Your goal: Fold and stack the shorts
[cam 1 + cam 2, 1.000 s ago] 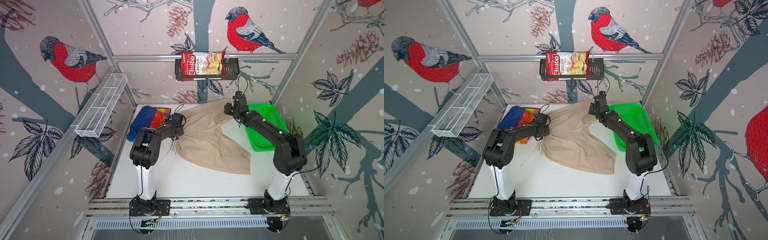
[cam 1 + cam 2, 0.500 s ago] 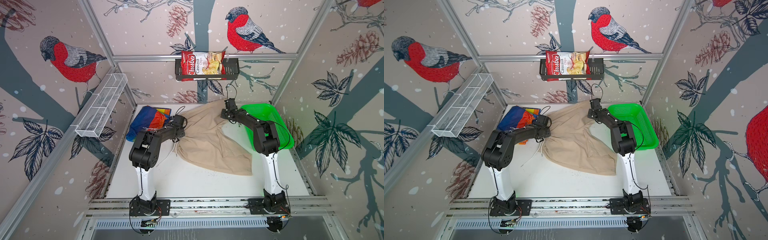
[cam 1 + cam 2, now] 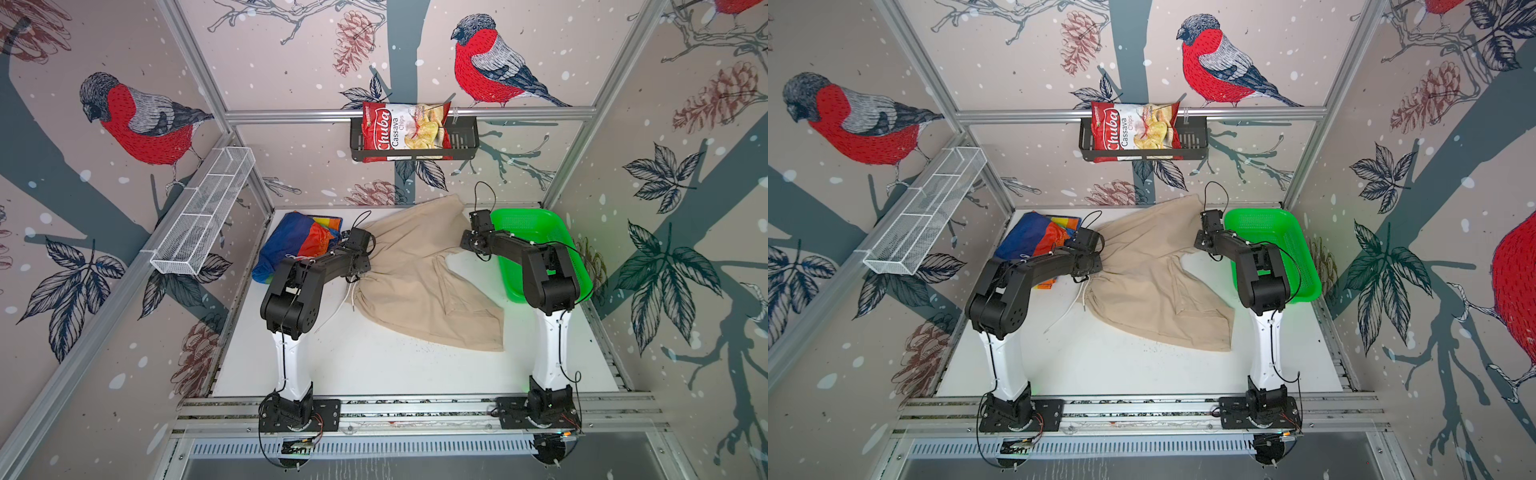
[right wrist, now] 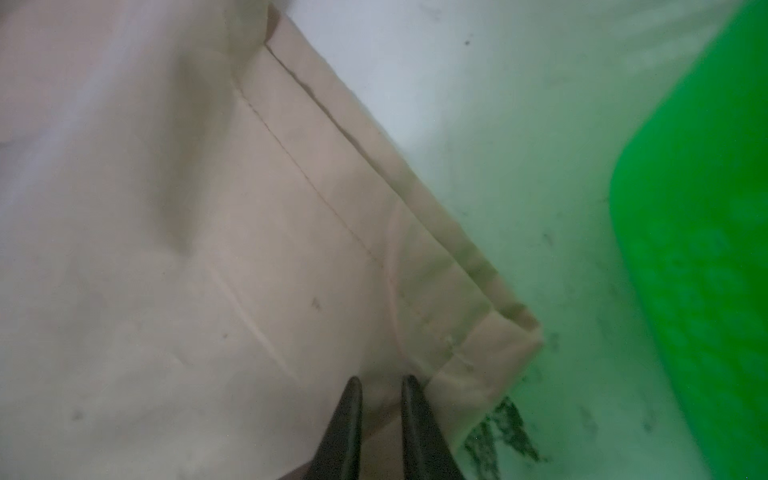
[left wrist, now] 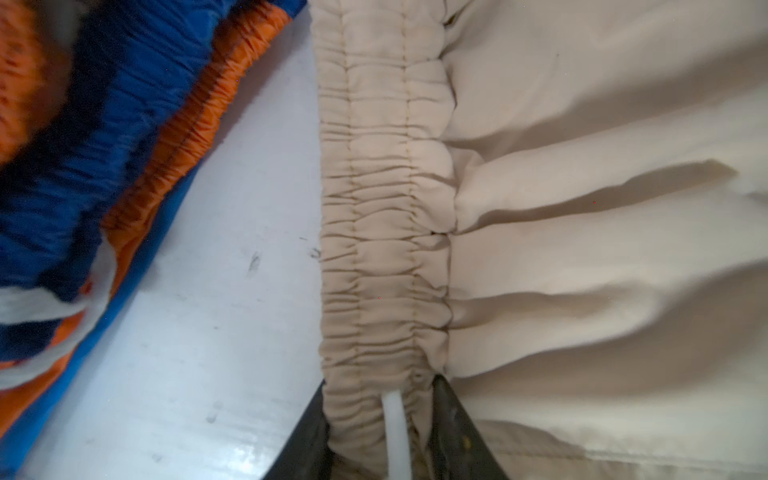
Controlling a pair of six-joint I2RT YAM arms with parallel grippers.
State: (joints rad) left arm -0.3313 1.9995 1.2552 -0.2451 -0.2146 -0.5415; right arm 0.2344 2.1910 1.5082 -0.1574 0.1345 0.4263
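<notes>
The beige shorts (image 3: 415,274) lie spread on the white table (image 3: 374,365), waistband to the left and legs to the right. My left gripper (image 5: 380,386) is shut on the gathered waistband, right where the white drawstring (image 5: 395,419) comes out. My right gripper (image 4: 380,384) is part open over the beige fabric by the hem corner of the far leg; in both top views it sits beside the green basket (image 3: 523,224). The rainbow-striped shorts (image 3: 299,241) lie bunched at the back left, just beyond the left wrist.
The green basket (image 3: 1266,228) stands along the table's right side, partly under my right arm. A white wire shelf (image 3: 203,216) hangs on the left wall. A black rack with a chips bag (image 3: 403,133) hangs on the back wall.
My right arm has folded back, bringing its gripper down to the far leg's hem. Its jaws have narrowed over the fabric. The left arm and the shorts' waistband have stayed put.
</notes>
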